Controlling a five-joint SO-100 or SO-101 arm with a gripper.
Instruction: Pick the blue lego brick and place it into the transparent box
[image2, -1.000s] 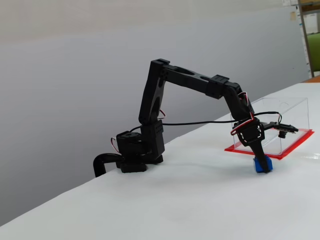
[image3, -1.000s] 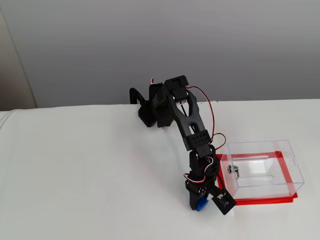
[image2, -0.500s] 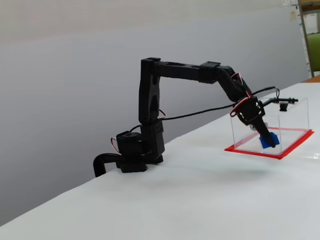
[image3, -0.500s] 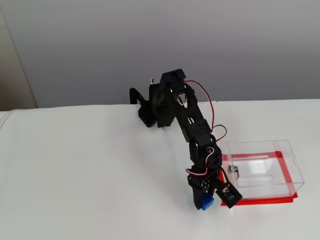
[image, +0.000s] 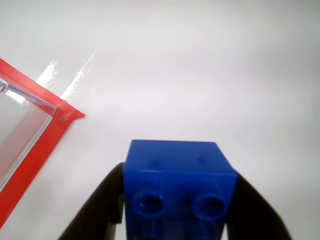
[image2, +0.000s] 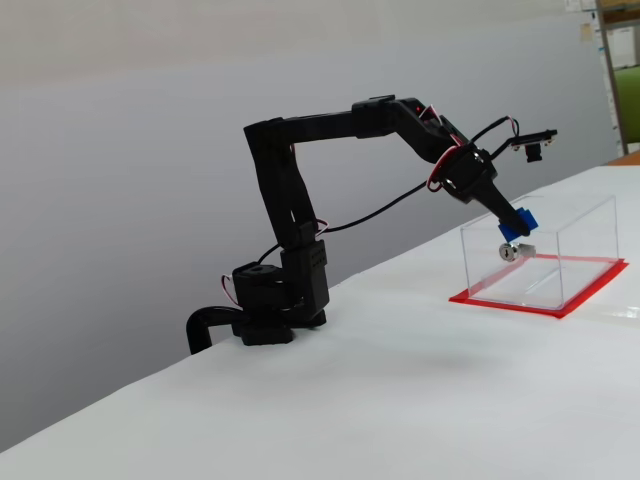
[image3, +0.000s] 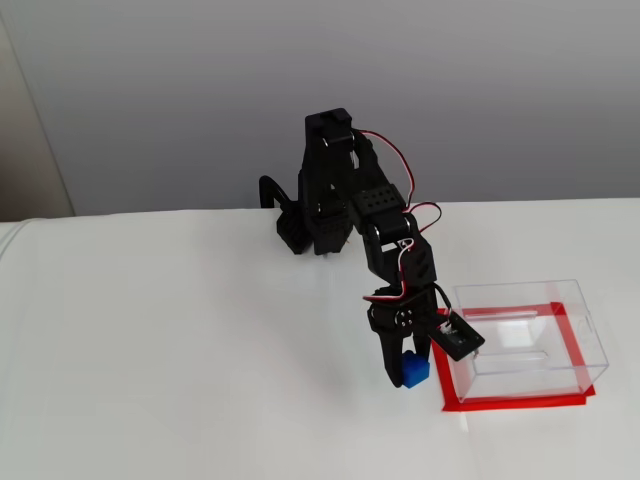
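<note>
While the hand (image: 175, 220) has the blue lego brick (image: 178, 187) clamped and lifted clear of the desk (image3: 180, 340), it's just outside the transparent box (image3: 560, 300), so carry-over and drop remain.

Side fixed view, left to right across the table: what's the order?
Arm base → end effector holding the blue lego brick, raised off the table → transparent box on its red base plate. The brick sits above the box's left end in this view, so their order overlaps slightly.
</note>
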